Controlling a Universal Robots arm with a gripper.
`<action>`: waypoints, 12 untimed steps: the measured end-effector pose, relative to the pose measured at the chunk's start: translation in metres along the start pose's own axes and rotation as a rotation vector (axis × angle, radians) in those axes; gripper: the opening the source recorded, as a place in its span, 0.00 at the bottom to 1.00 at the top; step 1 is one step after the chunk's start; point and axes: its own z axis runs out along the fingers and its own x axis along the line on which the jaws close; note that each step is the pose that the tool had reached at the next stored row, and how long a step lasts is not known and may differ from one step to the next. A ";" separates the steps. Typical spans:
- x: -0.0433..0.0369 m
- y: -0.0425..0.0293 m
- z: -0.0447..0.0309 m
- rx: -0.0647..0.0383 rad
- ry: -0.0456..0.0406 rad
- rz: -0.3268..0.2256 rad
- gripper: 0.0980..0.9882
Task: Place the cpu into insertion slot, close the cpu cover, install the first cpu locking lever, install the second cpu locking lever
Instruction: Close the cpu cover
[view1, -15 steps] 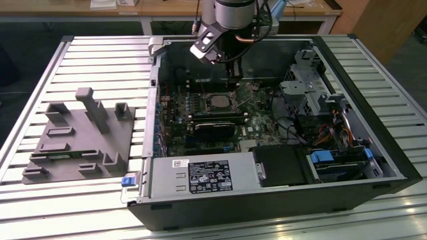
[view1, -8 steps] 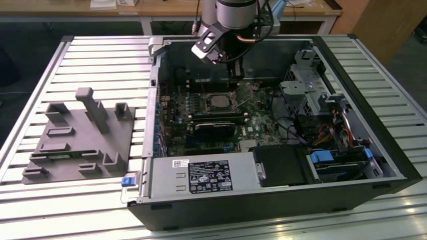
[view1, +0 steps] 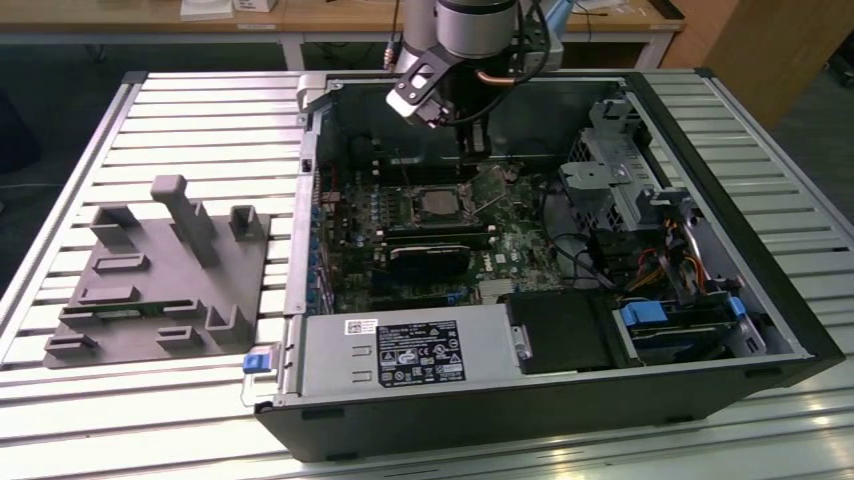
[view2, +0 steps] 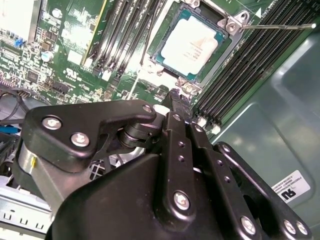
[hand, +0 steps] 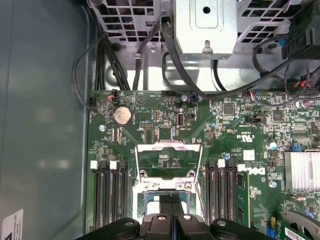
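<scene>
The gripper hangs low inside the open computer case, its two black fingers drawn tight together with nothing between them. It sits right at the near edge of the insertion slot, on the side where the hinge hardware is. The cpu already lies flat in that slot, its dull tan face up and squarely seated. The cpu cover is not down on it. In the first wrist view the silvery frame is swung back off the socket, with green board visible through its window. One thin locking lever sticks out free from a corner of the socket, unlatched. Long black memory slots flank the socket on both sides, and a coin battery sits further along the board. In the exterior view a black graphics card lies just beside the socket. The case rests on a slatted metal table, and a grey fixture sits on the slats toward the exterior view's left.
</scene>
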 end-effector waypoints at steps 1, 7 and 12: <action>0.0000 0.0004 0.0000 0.000 0.0000 0.000 0.01; 0.0001 0.0026 0.0002 0.000 0.0000 0.000 0.01; 0.0001 0.0038 0.0003 0.000 0.0000 0.000 0.01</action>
